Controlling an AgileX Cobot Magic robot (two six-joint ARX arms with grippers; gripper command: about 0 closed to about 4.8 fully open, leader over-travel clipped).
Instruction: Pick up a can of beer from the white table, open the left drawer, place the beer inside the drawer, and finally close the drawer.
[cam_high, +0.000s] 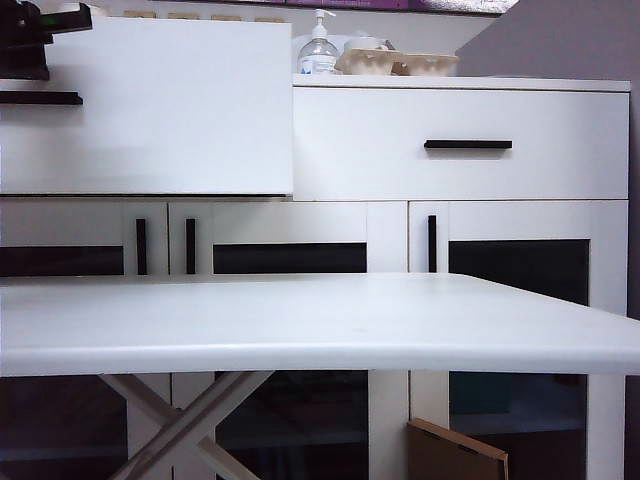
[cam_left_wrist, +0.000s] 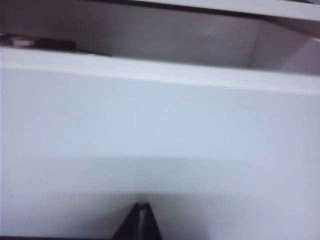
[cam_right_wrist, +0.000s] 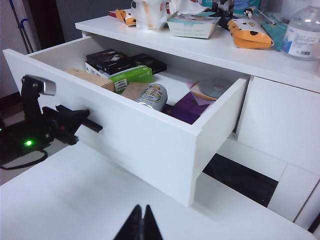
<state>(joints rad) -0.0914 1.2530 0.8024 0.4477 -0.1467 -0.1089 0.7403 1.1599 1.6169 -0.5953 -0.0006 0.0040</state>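
My left tool (cam_left_wrist: 141, 220) is pinched shut, empty, at the left drawer (cam_right_wrist: 125, 125) front. My right tool (cam_right_wrist: 141, 225), also shut and empty, hovers over the white table (cam_right_wrist: 75, 190). The can of beer (cam_right_wrist: 152, 96) lies inside the open drawer. I judge the front rigid and slick; push near its handle (cam_right_wrist: 80, 120).

Boxes (cam_right_wrist: 117, 70) and can of beer (cam_right_wrist: 152, 96) crowd the open left drawer (cam_right_wrist: 140, 135).

A clear pump bottle (cam_high: 318, 50) and egg cartons (cam_high: 395, 62) stand atop the cabinet (cam_high: 520, 235).
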